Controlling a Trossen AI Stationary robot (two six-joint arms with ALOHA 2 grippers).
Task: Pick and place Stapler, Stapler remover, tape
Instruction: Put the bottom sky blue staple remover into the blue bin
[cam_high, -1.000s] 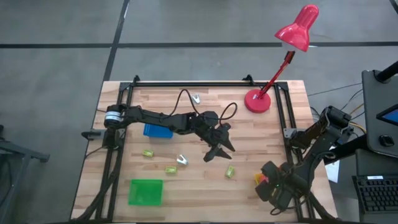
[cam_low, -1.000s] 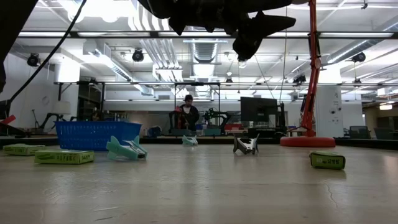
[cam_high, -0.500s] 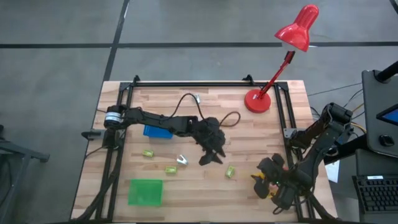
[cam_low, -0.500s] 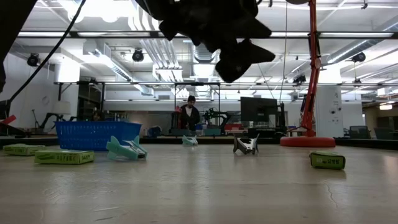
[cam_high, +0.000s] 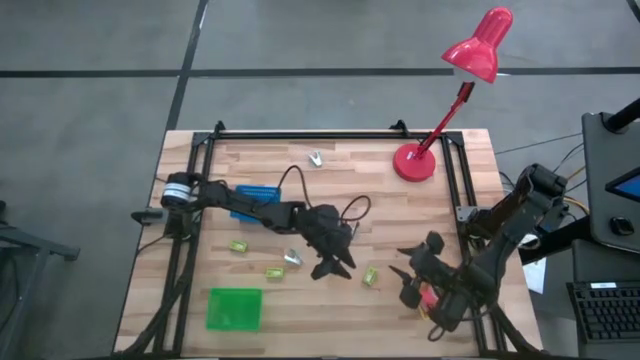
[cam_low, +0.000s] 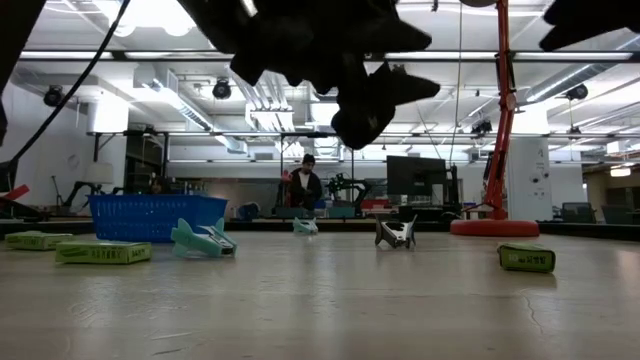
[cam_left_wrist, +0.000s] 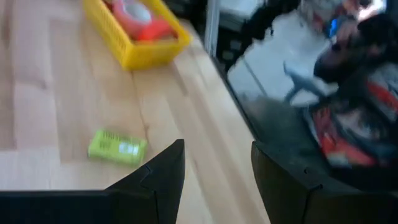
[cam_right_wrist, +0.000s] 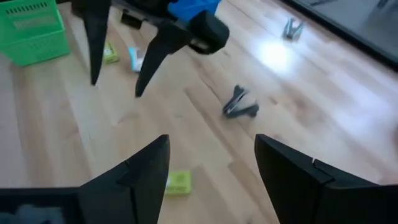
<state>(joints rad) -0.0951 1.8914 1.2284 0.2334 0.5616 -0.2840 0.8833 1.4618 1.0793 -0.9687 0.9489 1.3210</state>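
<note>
My left gripper (cam_high: 333, 270) hangs open above the table's middle, just left of a flat green box (cam_high: 370, 275) lying on the wood; its wrist view shows that box (cam_left_wrist: 118, 146). A teal stapler remover (cam_high: 292, 258) lies left of it. My right gripper (cam_high: 405, 272) is open above the table's right part, beside the yellow basket (cam_left_wrist: 134, 43), which holds a red tape roll (cam_left_wrist: 134, 11). A dark stapler remover (cam_right_wrist: 239, 106) lies on the wood ahead of the right gripper (cam_right_wrist: 211, 138). No blue tape roll shows.
A blue basket (cam_high: 255, 200) sits under the left arm and a green basket (cam_high: 235, 308) near the near left corner. Two more green boxes (cam_high: 238, 245) (cam_high: 273, 272) and a pale remover (cam_high: 316, 158) lie about. The red lamp base (cam_high: 414, 163) stands far right.
My left gripper has moved toward the table's near edge and slightly left, staying open. My right arm has swung from the near right corner toward the table's middle, and the gripper now points at the left gripper.
</note>
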